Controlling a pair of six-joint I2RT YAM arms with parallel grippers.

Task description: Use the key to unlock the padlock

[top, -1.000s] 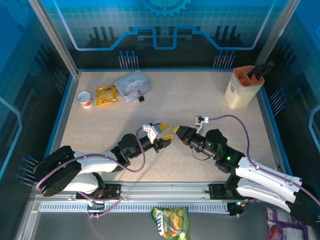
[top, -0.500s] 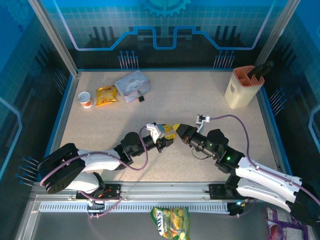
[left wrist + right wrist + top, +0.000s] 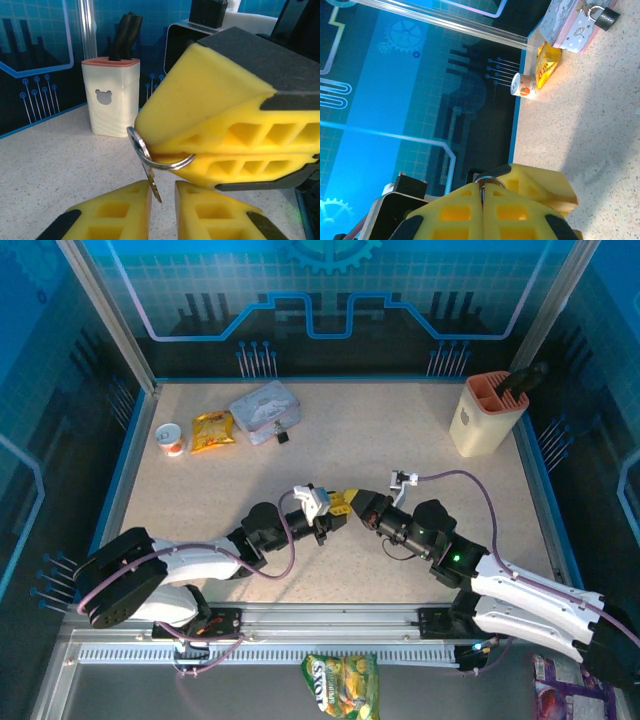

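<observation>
While letting the key (image 3: 151, 184) dangle just under the right gripper (image 3: 155, 152), clenches that claw on the key ring (image 3: 139, 146). Holds the left gripper (image 3: 163, 197) nearly shut directly below, key tip at the narrow gap between its fingers. Has the padlock (image 3: 282, 437) well beyond both claws, off to their left, touching the tin (image 3: 262, 408). Left of the tin: snack bag (image 3: 212, 430), then cup (image 3: 170, 438). Far right, past the right gripper: holder (image 3: 487, 418).
</observation>
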